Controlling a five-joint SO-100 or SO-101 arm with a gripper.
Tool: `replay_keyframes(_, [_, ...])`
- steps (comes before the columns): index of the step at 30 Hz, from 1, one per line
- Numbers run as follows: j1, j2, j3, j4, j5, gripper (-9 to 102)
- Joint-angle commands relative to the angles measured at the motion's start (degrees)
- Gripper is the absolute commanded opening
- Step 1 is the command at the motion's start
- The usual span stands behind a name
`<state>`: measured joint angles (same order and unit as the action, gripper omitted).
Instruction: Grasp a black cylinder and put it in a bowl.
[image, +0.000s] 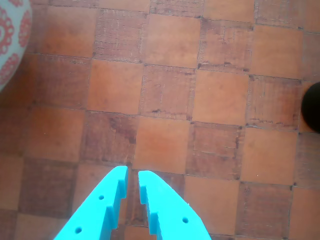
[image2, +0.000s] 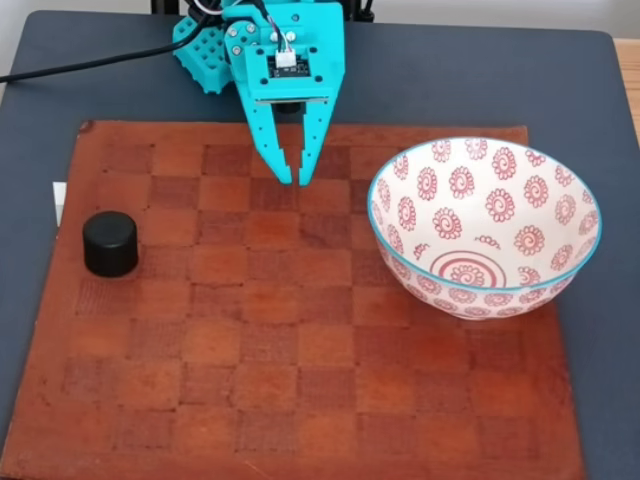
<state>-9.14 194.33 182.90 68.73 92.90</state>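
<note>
In the fixed view the gripper (image2: 294, 181) is at top centre, its fingers nearly together and empty. The black cylinder (image2: 110, 243) stands at left, the bowl (image2: 484, 228) at right.

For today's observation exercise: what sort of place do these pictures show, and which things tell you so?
Probably a hobby or home tabletop robot setup: a small turquoise gripper over a brown leather chessboard mat on a dark table, with a patterned bowl and a black cylinder.

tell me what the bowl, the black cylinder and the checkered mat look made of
Bowl: likely glazed ceramic, a glossy white surface with printed red flowers and a thin blue rim. Black cylinder: probably matte plastic, dull and even, like a bottle cap. Checkered mat: looks like leather or a leather imitation, brown squares with grainy texture and worn, uneven edges.
</note>
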Motion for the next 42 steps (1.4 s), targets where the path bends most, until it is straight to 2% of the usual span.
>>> replay_keyframes(1, [0.35,2.99,-0.26,0.53,-0.26,1])
replay_keyframes(42, [0.44,2.29,-4.57,1.58,0.70,1])
